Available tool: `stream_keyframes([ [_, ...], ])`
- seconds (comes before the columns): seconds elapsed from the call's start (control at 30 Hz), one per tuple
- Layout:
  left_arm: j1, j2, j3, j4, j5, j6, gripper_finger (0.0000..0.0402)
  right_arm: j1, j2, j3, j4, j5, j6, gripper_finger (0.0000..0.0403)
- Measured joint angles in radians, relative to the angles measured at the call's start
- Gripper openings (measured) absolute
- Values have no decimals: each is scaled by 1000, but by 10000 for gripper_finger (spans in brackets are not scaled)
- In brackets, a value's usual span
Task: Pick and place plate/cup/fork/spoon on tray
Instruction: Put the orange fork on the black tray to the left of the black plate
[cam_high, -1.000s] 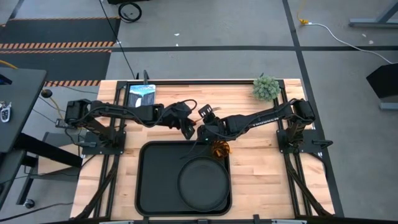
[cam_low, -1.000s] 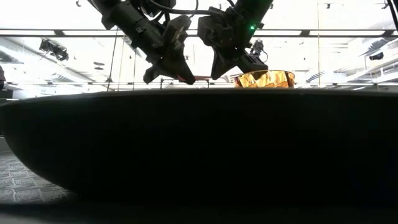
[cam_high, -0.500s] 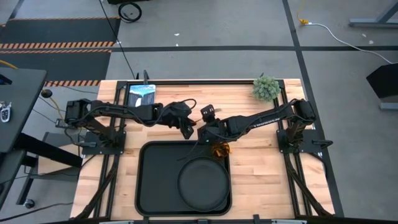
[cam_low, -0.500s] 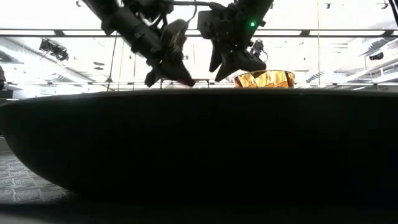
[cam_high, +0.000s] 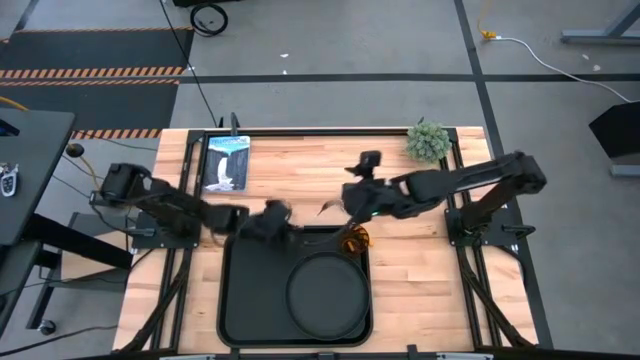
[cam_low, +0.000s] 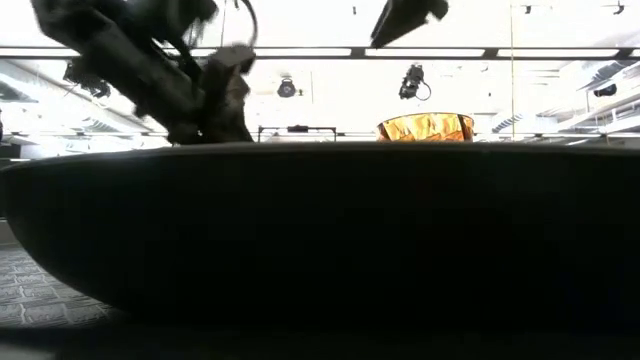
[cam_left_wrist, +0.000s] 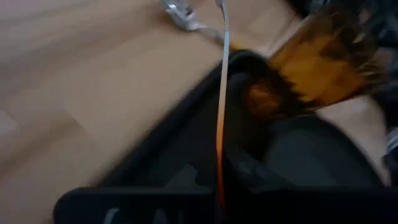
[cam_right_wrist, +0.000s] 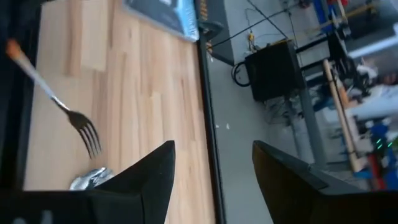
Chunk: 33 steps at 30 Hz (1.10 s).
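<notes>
- Fork (cam_right_wrist: 74, 121): slim silver stem and four-tined head, with a thin reddish-orange handle (cam_left_wrist: 219, 143) seen edge-on from the left wrist.
- Left gripper (cam_high: 272, 218) is clamped tight on that handle, low over the tray's back rim; the tines point away from it towards the right arm.
- Right gripper (cam_right_wrist: 211, 186) has its dark fingers spread wide with nothing between them; it is raised above the bare wood behind the tray, apart from the fork's head.
- Tray (cam_high: 240, 300): large, black, rectangular, with rounded corners and a raised edge.
- Plate (cam_high: 325, 297): round, matte black, lying inside the tray.
- Cup (cam_high: 353, 240): translucent amber tumbler, standing in the tray's back corner beside the plate.
- Spoon (cam_left_wrist: 179, 14): shiny silver bowl, lying on the pale wooden table (cam_high: 420, 260) just behind the tray.
</notes>
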Motion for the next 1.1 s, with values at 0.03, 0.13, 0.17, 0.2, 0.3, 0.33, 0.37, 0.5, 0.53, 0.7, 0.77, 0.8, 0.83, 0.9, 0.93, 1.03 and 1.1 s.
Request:
stream_keyframes([
  [0.03, -46, -1, 0, 5, -48, -40, 12, 3, -23, -2, -6, 0, 20, 220],
  [0.13, -180, -1, 0, -13, -178, -166, 13, 7, -93, -37, -5, 0, 53, 220],
  [0.17, -220, -1, 0, -20, -219, -207, 13, 9, -112, -50, -1, 0, 60, 220],
  [0.2, -261, -1, 0, -28, -259, -255, 13, 9, -132, -66, 4, 0, 62, 220],
  [0.3, -373, 3, -1, -85, -378, -423, 12, 10, -185, -124, 46, 0, 61, 220],
  [0.33, -405, 6, -1, -100, -405, -477, 12, 10, -199, -142, 58, 0, 60, 220],
  [0.37, -434, 6, -1, -117, -429, -525, 13, 10, -211, -161, 69, 0, 58, 220],
  [0.5, -529, 7, 1, -133, -492, -672, 13, 10, -240, -217, 125, 0, 43, 220],
  [0.53, -545, 7, 10, -154, -501, -696, 13, 10, -245, -228, 146, -1, 34, 220],
  [0.7, -576, 8, 154, -382, -506, -739, 13, 10, -246, -266, 226, -1, -10, 220],
  [0.77, -583, 14, 236, -508, -508, -739, 13, 10, -242, -268, 252, -1, -25, 219],
  [0.8, -586, 26, 278, -566, -510, -741, 14, 10, -241, -269, 252, -1, -27, 219],
  [0.83, -588, 40, 319, -625, -509, -747, 14, 10, -241, -270, 250, -1, -27, 219],
  [0.9, -606, 66, 387, -753, -508, -770, 14, 11, -241, -270, 254, -1, -25, 219],
  [0.93, -613, 86, 416, -791, -508, -784, 14, 12, -241, -270, 254, -1, -21, 219],
  [1.03, -646, 144, 452, -848, -487, -863, 14, 23, -241, -270, 254, -1, -15, 219],
  [1.1, -680, 175, 453, -848, -481, -944, 14, 31, -241, -270, 253, -1, -10, 219],
])
